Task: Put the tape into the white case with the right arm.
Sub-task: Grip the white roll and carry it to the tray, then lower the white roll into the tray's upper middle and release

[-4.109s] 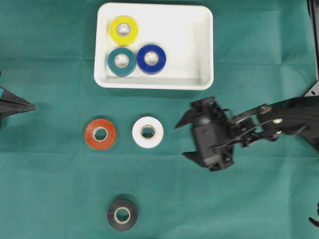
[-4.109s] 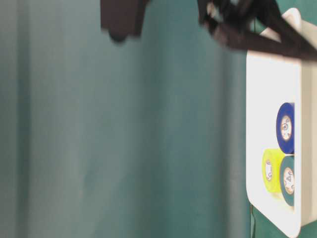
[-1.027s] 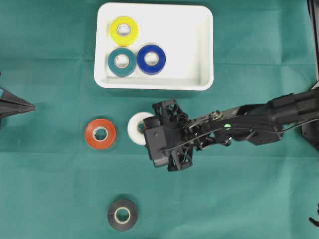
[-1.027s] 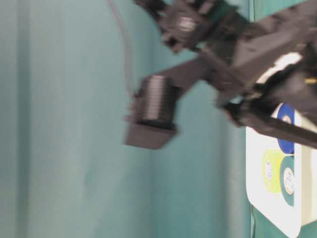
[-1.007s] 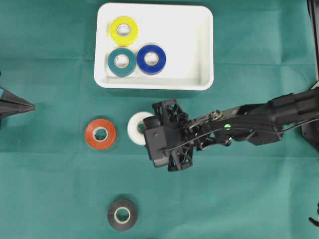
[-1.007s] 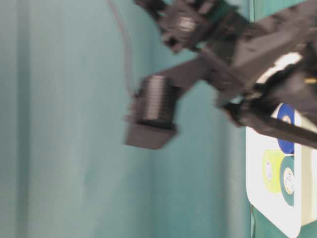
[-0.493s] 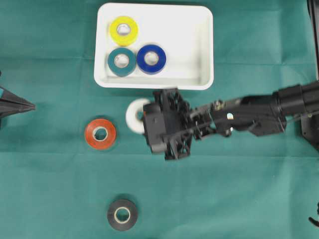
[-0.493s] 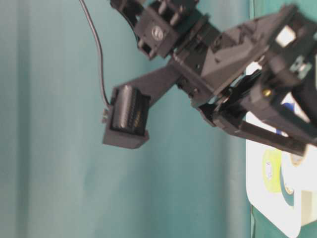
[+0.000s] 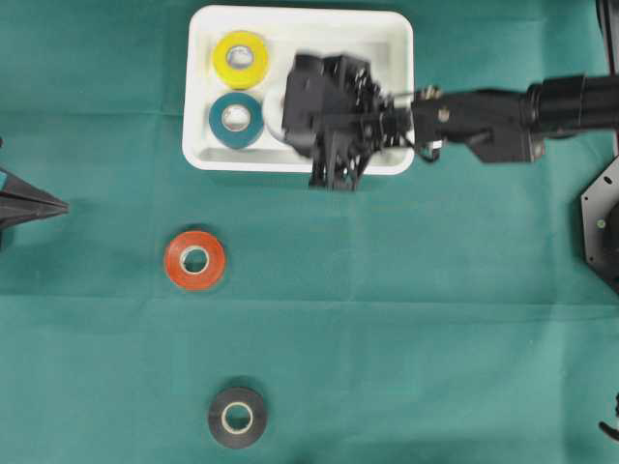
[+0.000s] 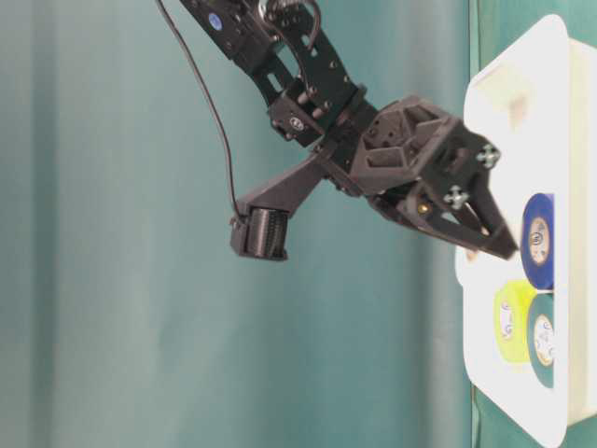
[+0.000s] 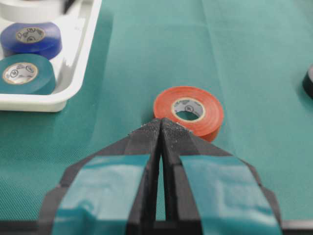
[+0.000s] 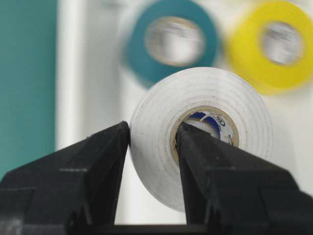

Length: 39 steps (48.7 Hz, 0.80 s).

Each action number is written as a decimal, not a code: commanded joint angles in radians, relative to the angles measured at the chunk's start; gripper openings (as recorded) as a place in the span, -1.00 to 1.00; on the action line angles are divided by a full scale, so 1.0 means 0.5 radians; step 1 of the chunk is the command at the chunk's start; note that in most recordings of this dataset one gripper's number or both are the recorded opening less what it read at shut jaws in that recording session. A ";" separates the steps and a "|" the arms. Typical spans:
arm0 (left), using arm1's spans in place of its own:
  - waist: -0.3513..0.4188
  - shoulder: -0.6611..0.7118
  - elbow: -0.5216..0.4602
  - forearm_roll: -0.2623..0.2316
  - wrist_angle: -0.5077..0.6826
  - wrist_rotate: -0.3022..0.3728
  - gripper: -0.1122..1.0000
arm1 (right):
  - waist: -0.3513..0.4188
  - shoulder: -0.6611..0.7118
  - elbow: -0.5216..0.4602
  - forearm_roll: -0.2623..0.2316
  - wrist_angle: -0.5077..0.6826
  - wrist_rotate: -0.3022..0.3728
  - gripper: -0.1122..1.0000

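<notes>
- Your right gripper was clamped on the white tape: 1 finger pressed the outer face, the other sat inside the core, so the roll hung roughly flat, its wall pinched between them.
- From the pincer, the white case lay directly below; the overhead view showed your right arm reaching in from the right with its wrist over the tray's near rim.
- The roll's axis ran roughly along the fingers, so my read is that it would drop more or less flat once you let go.
- The wrist view alone showed the grip, with the teal tape and yellow tape blurred beyond.
- The table-level view alone showed the fingertips raised off the tray floor beside the blue tape.
- Your left gripper sat closed and empty, well apart, pointing at the orange tape.
</notes>
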 commanded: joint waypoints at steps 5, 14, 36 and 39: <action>0.003 0.025 -0.034 -0.006 -0.006 0.000 -0.78 | -0.153 -0.089 -0.049 -0.015 -0.037 -0.015 -0.75; 0.003 0.021 -0.034 -0.003 -0.009 0.000 -0.78 | -0.242 -0.083 -0.046 -0.095 -0.153 -0.015 -0.75; 0.006 0.025 -0.034 -0.003 -0.009 0.000 -0.78 | -0.295 -0.003 -0.046 -0.199 -0.264 -0.009 -0.75; 0.003 0.025 -0.034 -0.003 -0.009 0.000 -0.78 | -0.295 -0.003 -0.046 -0.202 -0.258 -0.006 -0.75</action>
